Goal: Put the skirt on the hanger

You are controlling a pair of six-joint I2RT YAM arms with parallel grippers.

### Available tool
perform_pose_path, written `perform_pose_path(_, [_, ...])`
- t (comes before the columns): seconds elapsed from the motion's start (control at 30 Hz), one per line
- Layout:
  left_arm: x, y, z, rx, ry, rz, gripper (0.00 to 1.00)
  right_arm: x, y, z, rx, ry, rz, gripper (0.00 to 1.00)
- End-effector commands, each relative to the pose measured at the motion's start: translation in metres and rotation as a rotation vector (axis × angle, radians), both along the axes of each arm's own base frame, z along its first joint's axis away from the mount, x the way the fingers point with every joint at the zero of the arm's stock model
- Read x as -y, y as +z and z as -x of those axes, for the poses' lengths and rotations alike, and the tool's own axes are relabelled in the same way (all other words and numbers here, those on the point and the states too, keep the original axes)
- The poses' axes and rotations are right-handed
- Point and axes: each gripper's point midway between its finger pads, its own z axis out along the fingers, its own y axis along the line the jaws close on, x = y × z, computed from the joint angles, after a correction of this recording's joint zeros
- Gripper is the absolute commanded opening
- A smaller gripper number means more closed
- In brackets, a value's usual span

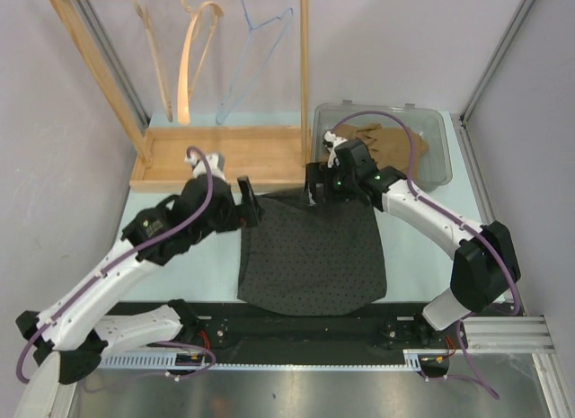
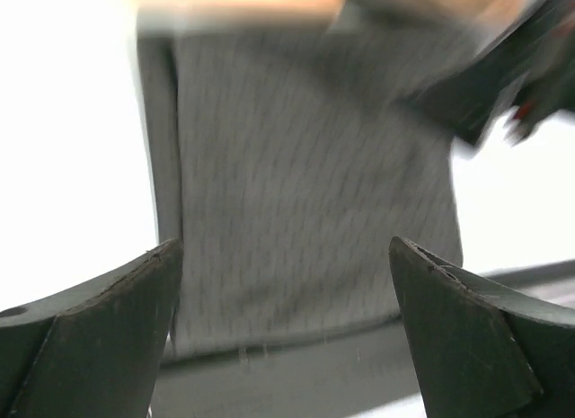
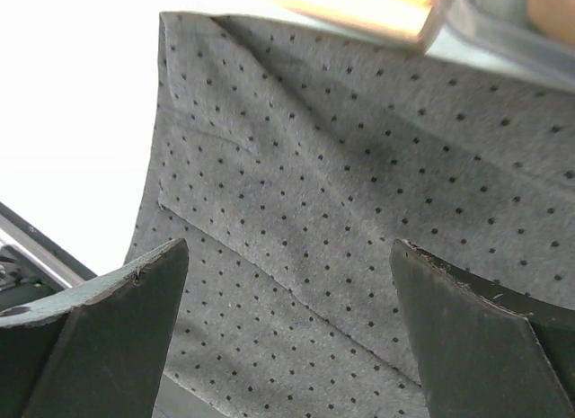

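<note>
Evidently soft and floppy, the skirt (image 1: 310, 252) wants pinching at its upper waistband corners — left pincer (image 2: 283, 245) and right pincer (image 3: 289, 247) gape empty.

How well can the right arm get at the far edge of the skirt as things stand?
Probably yes. Its open fingers hover well above the skirt near the middle of its far edge, nothing between them. The clear bin sits behind, out of the way.
</note>
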Motion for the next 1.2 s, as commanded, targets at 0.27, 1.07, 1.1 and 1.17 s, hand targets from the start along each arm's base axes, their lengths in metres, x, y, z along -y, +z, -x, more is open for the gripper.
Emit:
perform_pose_path(0.27, [-0.023, 0.211, -0.112, 0.612, 0.01, -0.142, 1.0, 0.004, 0.052, -0.012, 0.032, 0.013, -0.165, 0.89])
perform_pose_path(1.07, [-0.088, 0.25, -0.233, 0.675, 0.079, -0.208, 0.99, -0.006, 0.036, -0.015, 0.035, -0.06, -0.106, 0.86])
perform_pose_path(1.1, [-0.092, 0.249, -0.236, 0.671, 0.091, -0.211, 0.99, -0.007, 0.036, -0.015, 0.034, -0.056, -0.112, 0.86])
perform_pose_path(1.17, [-0.097, 0.242, -0.242, 0.653, 0.11, -0.213, 0.99, -0.009, 0.033, -0.016, 0.029, -0.058, -0.113, 0.85])
